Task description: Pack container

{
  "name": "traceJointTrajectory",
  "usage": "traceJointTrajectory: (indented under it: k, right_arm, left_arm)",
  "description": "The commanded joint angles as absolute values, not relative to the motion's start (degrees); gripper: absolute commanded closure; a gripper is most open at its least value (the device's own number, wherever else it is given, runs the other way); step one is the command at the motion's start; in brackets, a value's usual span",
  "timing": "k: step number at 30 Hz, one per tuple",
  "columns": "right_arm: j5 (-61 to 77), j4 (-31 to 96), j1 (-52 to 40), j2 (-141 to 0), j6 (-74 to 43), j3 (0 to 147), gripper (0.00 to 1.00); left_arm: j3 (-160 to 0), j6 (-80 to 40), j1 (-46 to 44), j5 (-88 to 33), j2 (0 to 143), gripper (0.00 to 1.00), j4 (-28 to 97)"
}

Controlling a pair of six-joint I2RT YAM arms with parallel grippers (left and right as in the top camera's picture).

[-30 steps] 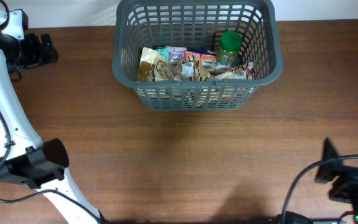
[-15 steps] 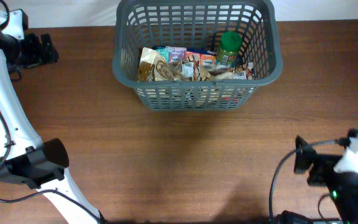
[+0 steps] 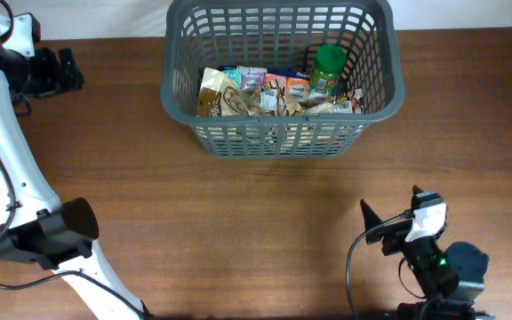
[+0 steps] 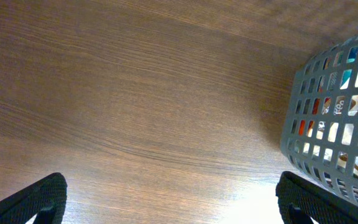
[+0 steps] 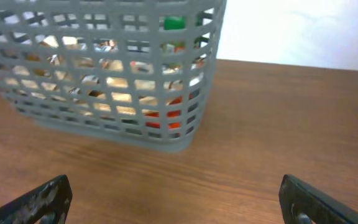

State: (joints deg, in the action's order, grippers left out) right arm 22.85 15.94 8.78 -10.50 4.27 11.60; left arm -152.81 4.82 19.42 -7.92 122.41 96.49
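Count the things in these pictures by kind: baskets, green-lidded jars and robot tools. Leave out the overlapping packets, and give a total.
Baskets: 1, the grey basket
Green-lidded jars: 1, the jar inside the basket
Robot tools: 2, the left tool and the right tool, both open
Total: 4
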Motion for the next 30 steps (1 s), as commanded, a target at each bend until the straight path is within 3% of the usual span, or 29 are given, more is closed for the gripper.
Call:
traceJointTrajectory:
  k: [1, 30]
  right_arm:
    - [24.3, 15.2, 8.3, -5.1, 3.7, 9.5, 0.01]
    - [24.2, 17.5, 8.3, -0.2, 3.8, 5.5, 0.01]
  left_arm:
    - [-152.7, 4.1, 19.6, -7.7, 122.9, 0.01, 96.6]
    - [-152.7, 4.1, 19.6, -7.7, 122.9, 0.01, 96.6]
